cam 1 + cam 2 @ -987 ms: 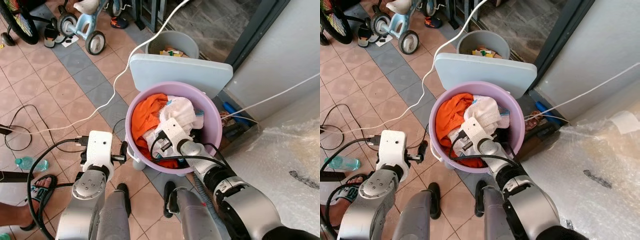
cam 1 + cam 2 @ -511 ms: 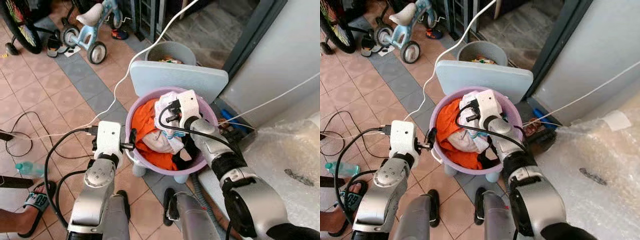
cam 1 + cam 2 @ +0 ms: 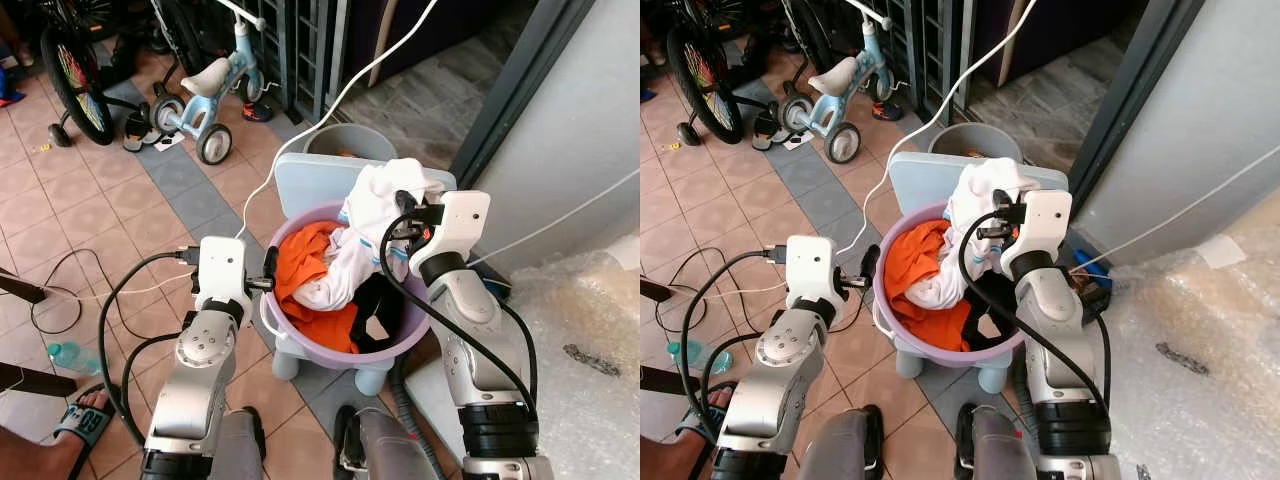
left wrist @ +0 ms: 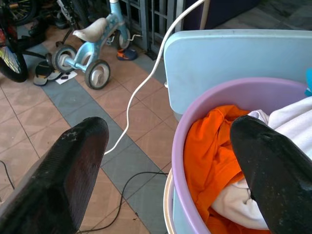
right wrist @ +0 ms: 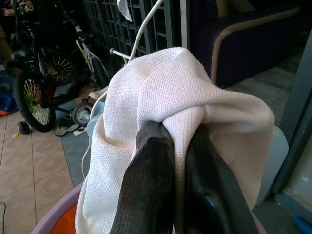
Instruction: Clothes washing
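Note:
A purple basin (image 3: pixel 283 338) stands on a pale blue stool and holds an orange garment (image 3: pixel 305 262) and a black one (image 3: pixel 376 308). My right gripper (image 3: pixel 404 216) is above the basin's far rim, shut on a white garment (image 3: pixel 372 200). The cloth hangs from it down into the basin. In the right wrist view the black fingers (image 5: pixel 148 195) pinch a fold of the white knit cloth (image 5: pixel 165 83). My left gripper (image 3: pixel 268 282) is open at the basin's left rim; its fingers (image 4: pixel 63 180) are just outside the rim (image 4: pixel 181 146) without touching it.
A pale blue board (image 3: pixel 305 180) leans behind the basin, with a grey bucket (image 3: pixel 348 140) beyond it. A white cable (image 3: pixel 330 100) crosses overhead. A tricycle (image 3: pixel 205 100) and a bicycle (image 3: pixel 75 70) stand at the far left. Black cables (image 3: pixel 60 290), a bottle (image 3: pixel 65 355) and a person's sandalled foot (image 3: pixel 80 425) are at the near left.
My right gripper rose out of the basin and carried the white garment up above the far rim. My left gripper moved in to the basin's left rim. The camera tilted up.

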Robot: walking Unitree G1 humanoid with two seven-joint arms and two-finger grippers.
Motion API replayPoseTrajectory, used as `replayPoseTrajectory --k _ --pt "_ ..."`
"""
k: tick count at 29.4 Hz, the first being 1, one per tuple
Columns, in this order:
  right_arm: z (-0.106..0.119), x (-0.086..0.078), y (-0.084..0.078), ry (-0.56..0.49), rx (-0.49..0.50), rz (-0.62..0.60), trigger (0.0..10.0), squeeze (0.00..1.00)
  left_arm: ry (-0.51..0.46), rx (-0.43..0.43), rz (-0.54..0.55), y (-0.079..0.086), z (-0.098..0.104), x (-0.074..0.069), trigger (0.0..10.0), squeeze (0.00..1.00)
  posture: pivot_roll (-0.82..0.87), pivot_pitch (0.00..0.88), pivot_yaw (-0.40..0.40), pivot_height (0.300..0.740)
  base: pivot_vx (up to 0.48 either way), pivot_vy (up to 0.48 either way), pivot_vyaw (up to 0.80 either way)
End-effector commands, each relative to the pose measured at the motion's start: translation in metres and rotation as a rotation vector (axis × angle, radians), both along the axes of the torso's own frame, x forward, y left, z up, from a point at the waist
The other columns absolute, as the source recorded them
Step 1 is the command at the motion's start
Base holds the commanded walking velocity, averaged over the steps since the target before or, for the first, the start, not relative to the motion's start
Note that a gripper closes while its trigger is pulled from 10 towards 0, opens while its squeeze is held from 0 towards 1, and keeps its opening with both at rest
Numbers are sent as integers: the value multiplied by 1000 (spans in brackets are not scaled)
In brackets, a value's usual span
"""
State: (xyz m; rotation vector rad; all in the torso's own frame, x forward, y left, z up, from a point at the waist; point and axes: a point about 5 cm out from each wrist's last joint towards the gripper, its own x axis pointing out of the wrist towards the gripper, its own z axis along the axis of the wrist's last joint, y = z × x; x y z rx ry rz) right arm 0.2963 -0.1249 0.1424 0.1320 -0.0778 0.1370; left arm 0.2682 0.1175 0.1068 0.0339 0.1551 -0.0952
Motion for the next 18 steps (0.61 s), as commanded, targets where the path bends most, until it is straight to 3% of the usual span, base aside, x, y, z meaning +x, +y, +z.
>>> replayPoseTrajectory --k 1,2,3,4,5,7,9,18 --pt "10 -4 6 -43 -3 1 0 0 7 -5 -14 -1 -2 1 10000 0 -26 139 30 740 -330 0 0" --pt "14 -8 14 -64 -16 22 0 0 2 -4 -23 -2 -1 2 10000 0 -28 133 28 740 -330 0 0" --pt "17 -10 16 -76 -37 33 1412 0 1 -4 -25 -2 -1 3 10000 0 -28 130 27 740 -334 0 0" --pt "17 -10 16 -76 -37 33 1412 0 1 -4 -25 -2 -1 3 10000 0 -28 130 27 740 -334 0 0" --pt "20 -10 17 -87 -53 44 2627 0 -1 -5 -26 -2 0 5 10000 0 -28 133 24 740 -341 0 0" --pt "22 -8 15 -85 -52 41 2549 0 -2 -6 -26 -3 0 5 10000 0 -25 132 19 740 -341 0 0" --pt "24 -4 13 -84 -57 40 3843 0 4 -11 -26 -3 -1 5 10000 0 -23 133 18 740 -337 0 0" --pt "44 14 9 -159 -109 25 4314 0 17 -3 -34 -4 -6 2 10000 0 -11 128 25 740 -377 0 0"
